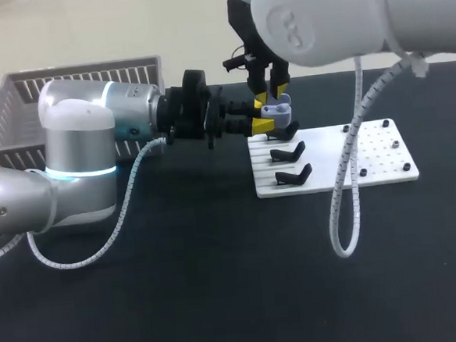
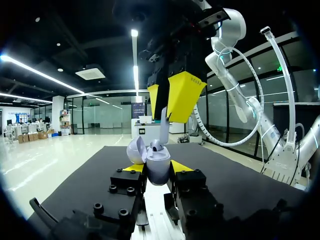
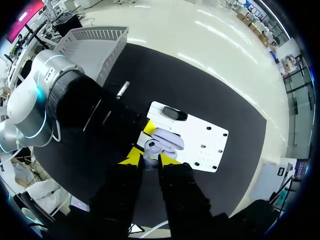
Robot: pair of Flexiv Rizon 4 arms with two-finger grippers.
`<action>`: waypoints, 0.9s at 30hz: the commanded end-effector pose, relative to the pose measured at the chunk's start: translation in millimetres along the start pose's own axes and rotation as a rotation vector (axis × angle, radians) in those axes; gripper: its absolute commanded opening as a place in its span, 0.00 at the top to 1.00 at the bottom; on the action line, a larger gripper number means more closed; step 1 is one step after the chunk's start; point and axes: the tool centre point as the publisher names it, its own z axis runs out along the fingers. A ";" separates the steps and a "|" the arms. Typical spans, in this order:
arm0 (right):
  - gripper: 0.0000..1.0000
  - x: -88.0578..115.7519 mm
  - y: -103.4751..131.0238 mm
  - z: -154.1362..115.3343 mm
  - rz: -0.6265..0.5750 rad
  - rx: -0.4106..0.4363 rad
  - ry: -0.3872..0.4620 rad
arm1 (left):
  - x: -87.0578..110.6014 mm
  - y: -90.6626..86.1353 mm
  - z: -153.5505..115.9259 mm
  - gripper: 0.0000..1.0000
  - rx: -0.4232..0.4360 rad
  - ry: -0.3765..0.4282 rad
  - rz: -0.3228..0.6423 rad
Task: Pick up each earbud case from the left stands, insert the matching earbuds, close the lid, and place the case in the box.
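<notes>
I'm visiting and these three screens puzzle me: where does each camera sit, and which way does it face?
Head view: fixed above and behind, facing down on the table; left arm and right arm show.
Left wrist view: on the left wrist, facing level across the table; left gripper clamps the open case, right gripper above holds an earbud.
Right wrist view: on the right wrist, facing straight down; right gripper and left arm show.
Shared: all see the case.

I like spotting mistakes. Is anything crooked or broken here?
Nothing stands out. The left pincer holds the earbud case upright with its lid open, and the right pincer holds an earbud at its opening.
</notes>
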 end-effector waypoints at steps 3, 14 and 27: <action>1.00 0.6 -3.2 4.3 -0.003 0.000 -0.014 | 0.5 -0.1 0.1 1.00 -0.002 -0.001 0.001; 1.00 -2.1 -5.0 10.1 -0.013 -0.006 0.000 | 0.5 -0.1 0.1 1.00 -0.002 -0.001 0.001; 1.00 -4.1 -6.8 16.9 -0.013 -0.010 0.013 | 0.5 -0.1 0.1 1.00 -0.002 -0.001 0.001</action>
